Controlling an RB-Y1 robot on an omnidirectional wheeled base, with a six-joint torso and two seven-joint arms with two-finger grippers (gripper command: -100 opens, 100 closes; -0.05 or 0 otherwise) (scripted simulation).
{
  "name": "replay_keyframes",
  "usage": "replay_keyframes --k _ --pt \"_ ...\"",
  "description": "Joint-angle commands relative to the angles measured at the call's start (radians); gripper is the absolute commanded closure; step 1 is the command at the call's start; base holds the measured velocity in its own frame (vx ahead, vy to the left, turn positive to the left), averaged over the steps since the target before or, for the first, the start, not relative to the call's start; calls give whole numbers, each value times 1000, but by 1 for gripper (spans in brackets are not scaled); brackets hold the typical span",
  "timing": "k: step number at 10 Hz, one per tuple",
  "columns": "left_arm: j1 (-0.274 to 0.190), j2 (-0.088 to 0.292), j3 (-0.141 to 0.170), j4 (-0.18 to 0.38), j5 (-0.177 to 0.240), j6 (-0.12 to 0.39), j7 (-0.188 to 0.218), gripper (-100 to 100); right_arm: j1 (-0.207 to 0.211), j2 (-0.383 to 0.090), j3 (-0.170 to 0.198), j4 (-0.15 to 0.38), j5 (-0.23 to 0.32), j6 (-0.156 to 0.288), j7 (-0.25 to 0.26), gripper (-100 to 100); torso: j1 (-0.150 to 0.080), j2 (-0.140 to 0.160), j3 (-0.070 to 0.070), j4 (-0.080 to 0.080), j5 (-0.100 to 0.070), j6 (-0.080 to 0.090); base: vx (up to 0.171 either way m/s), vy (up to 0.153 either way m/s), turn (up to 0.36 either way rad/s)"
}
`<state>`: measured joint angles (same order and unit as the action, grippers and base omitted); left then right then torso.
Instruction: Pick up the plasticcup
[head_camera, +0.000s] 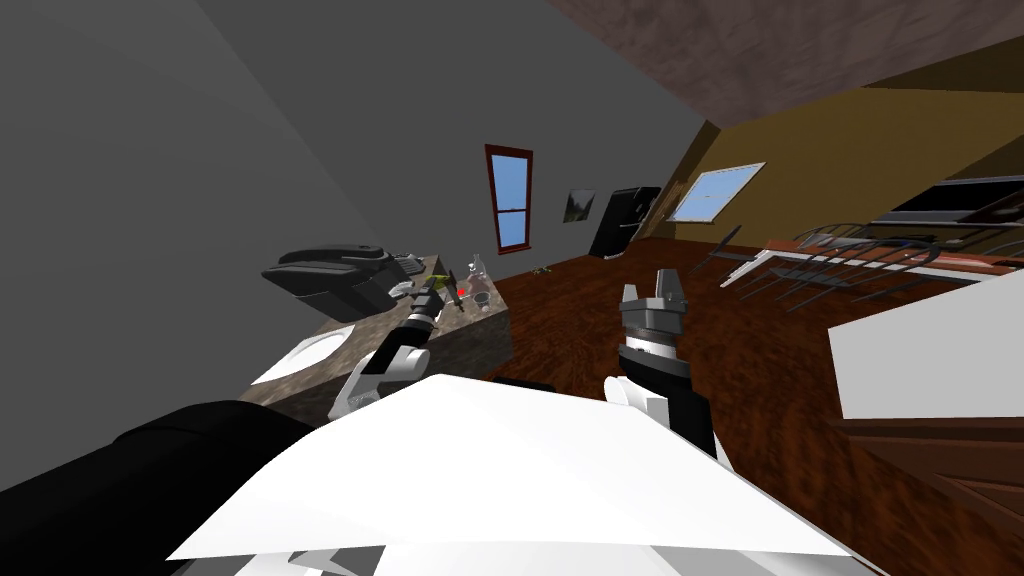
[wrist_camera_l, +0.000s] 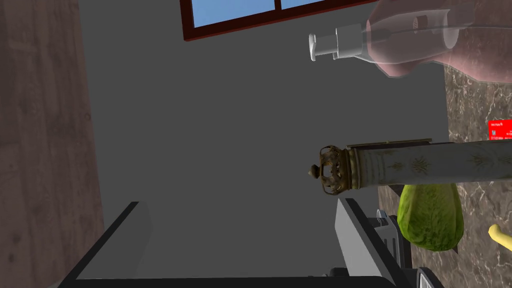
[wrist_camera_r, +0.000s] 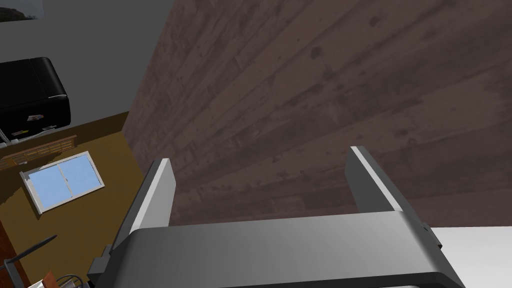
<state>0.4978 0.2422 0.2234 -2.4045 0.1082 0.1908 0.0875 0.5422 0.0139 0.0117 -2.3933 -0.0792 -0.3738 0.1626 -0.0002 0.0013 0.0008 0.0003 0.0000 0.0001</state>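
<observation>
Left wrist view: one bottle, one clear cup (fingers apart).

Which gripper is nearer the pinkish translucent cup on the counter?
Left. The left gripper is open over the counter, close beside the cup. The right gripper, also open, is raised over the wooden floor, well clear of the counter.

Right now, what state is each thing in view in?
Left gripper: jaws open, empty.
Right gripper: jaws open, empty.
Cup: on the counter, not held.
Pump bottle: upright on the counter.
Pepper mill: upright, close beside the left gripper.
</observation>
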Motion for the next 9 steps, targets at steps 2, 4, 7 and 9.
replay_keyframes --k 2,4,7,9 --pt "-2 9 9 -5 11 60 8 -100 0 0 0 0 0 0 0 0 0 0 0 0 0 0 -17 -1 -10" --pt "-6 27 26 -15 32 126 21 -100 0 0 0 0 0 0 0 0 0 0 0 0 0 0 -18 -3 -38" --pt "-11 45 42 -25 54 198 34 -100 0 0 0 0 0 0 0 0 0 0 0 0 0 0 -16 -3 -24" --pt "-17 64 58 -34 77 250 46 -100 0 0 0 0 0 0 0 0 0 -1 0 0 0 0 -12 -4 -24"
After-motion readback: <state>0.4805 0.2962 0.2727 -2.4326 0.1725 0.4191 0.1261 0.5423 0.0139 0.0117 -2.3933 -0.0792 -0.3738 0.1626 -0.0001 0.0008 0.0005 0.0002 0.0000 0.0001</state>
